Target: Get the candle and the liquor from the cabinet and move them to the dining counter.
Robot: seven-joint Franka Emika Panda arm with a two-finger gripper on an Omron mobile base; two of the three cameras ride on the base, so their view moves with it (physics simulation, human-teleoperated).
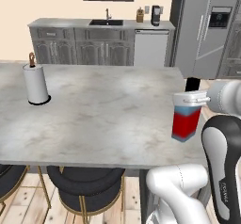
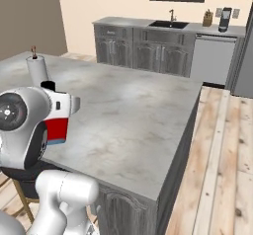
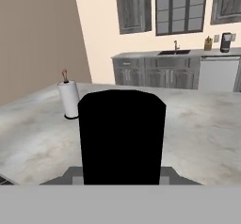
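Your gripper [image 1: 192, 97] is clamped narrow on the liquor [image 1: 185, 122], gripping the tall bottle near its light blue upper part so the red lower body hangs beneath the hand. In the hand view the bottle's black cap [image 3: 121, 136] sits right in front of the lens, between the fingers. From the left base view the bottle is held at the near right corner of the dining counter [image 1: 103, 119]; its base looks close to the marbled top, but you cannot tell from these angles whether it is touching or just above it. The right base view puts it over the near edge of the counter, beside the arm's white wrist. Further out, a paper-towel roll [image 1: 36, 84] stands upright toward the counter's left side, well apart from the bottle, and black stools [image 1: 84, 190] are tucked under the near edge. Judging by this, the liquor's carry is nearly finished: you have only to set it down and let go. No candle stands on the counter, so that fetch looks to be left.
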